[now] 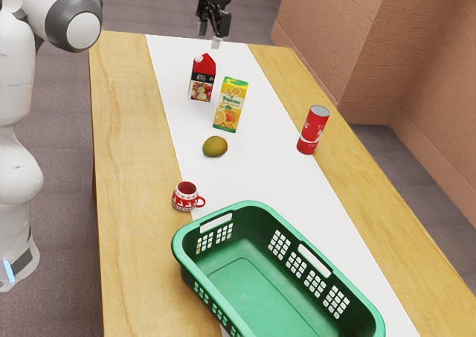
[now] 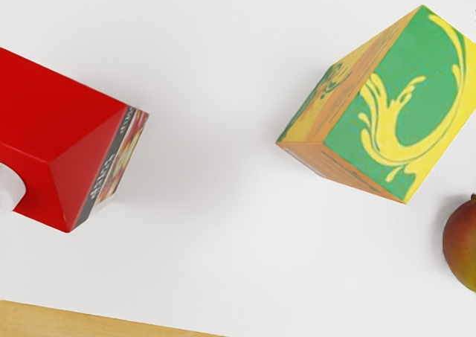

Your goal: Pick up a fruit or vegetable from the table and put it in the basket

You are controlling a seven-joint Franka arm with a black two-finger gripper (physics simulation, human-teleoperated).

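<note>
The black gripper [image 1: 216, 42] hangs high over the table's far end in the exterior view, beyond the cartons and well away from the mango. A greenish-brown mango [image 1: 215, 146] lies on the white runner in front of the yellow juice carton; in the wrist view the same mango [image 2: 462, 243], reddish and green, is cut off by the picture's edge. The green basket [image 1: 272, 212] stands at the near end of the table, with its visible inside bare.
A red carton [image 1: 202, 77] [image 2: 56, 140] and a yellow-green juice carton [image 1: 231, 105] [image 2: 405, 106] stand upright near the mango. A red can [image 1: 313, 130] stands towards the exterior view's right. Between mango and basket, off to the exterior view's left, is a red patterned mug [image 1: 185, 198].
</note>
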